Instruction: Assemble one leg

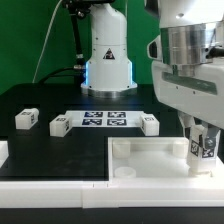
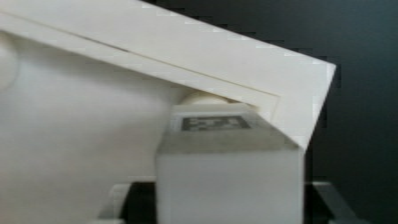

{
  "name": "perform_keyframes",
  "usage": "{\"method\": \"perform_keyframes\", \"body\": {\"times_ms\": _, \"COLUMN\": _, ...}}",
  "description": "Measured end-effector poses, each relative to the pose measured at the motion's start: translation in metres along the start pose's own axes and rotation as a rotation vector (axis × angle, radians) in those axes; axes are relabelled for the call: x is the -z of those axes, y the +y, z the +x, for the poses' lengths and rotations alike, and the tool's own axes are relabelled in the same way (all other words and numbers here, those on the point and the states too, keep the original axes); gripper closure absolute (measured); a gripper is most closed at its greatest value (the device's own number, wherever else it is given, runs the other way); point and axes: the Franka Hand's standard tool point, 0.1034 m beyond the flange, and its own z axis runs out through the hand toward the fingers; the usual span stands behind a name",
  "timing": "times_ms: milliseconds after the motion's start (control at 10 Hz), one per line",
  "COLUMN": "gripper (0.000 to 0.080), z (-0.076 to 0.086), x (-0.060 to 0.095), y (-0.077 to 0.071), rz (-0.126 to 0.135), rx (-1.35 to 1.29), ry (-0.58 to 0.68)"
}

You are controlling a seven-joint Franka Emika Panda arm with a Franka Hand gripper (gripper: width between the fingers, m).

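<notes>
My gripper (image 1: 203, 138) is shut on a leg (image 1: 203, 150), a small white block with a black-and-white tag, and holds it upright over the far right part of the large flat white slab (image 1: 150, 162). In the wrist view the leg (image 2: 222, 165) stands between my fingers (image 2: 125, 198), its tagged end against the inside of a raised corner of the slab (image 2: 178, 70). Three more legs lie on the black table: one (image 1: 27, 119) at the exterior view's left, one (image 1: 58, 126) beside the marker board, one (image 1: 150, 124) right of it.
The marker board (image 1: 105, 120) lies flat at the table's middle. The robot base (image 1: 107, 60) stands behind it. A white part (image 1: 3, 152) shows at the exterior view's left edge. The slab has a round socket (image 1: 125, 172) near its front left corner.
</notes>
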Motion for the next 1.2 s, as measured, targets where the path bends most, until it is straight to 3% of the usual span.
{"method": "perform_keyframes", "body": {"times_ms": 100, "gripper": 0.0507, "z": 0.0, "x": 0.0, "y": 0.0, "rz": 0.0, "rx": 0.02, "ry": 0.0}}
{"method": "perform_keyframes", "body": {"times_ms": 200, "gripper": 0.0323, "z": -0.001, "x": 0.0, "y": 0.0, "rz": 0.0, "rx": 0.077, "ry": 0.0}}
{"method": "perform_keyframes", "body": {"times_ms": 300, "gripper": 0.0209, "z": -0.006, "x": 0.0, "y": -0.001, "rz": 0.001, "rx": 0.104, "ry": 0.0}}
{"method": "perform_keyframes", "body": {"times_ms": 500, "gripper": 0.0162, "z": -0.012, "x": -0.001, "y": -0.001, "rz": -0.008, "rx": 0.367, "ry": 0.006}}
{"method": "perform_keyframes", "body": {"times_ms": 700, "gripper": 0.0153, "z": -0.017, "x": -0.002, "y": -0.001, "rz": -0.037, "rx": 0.664, "ry": 0.004}}
{"method": "perform_keyframes", "body": {"times_ms": 900, "gripper": 0.0151, "z": -0.014, "x": 0.0, "y": -0.003, "rz": -0.043, "rx": 0.967, "ry": 0.009}}
{"method": "perform_keyframes", "body": {"times_ms": 1200, "gripper": 0.0151, "z": -0.011, "x": 0.0, "y": -0.002, "rz": -0.073, "rx": 1.359, "ry": 0.022}}
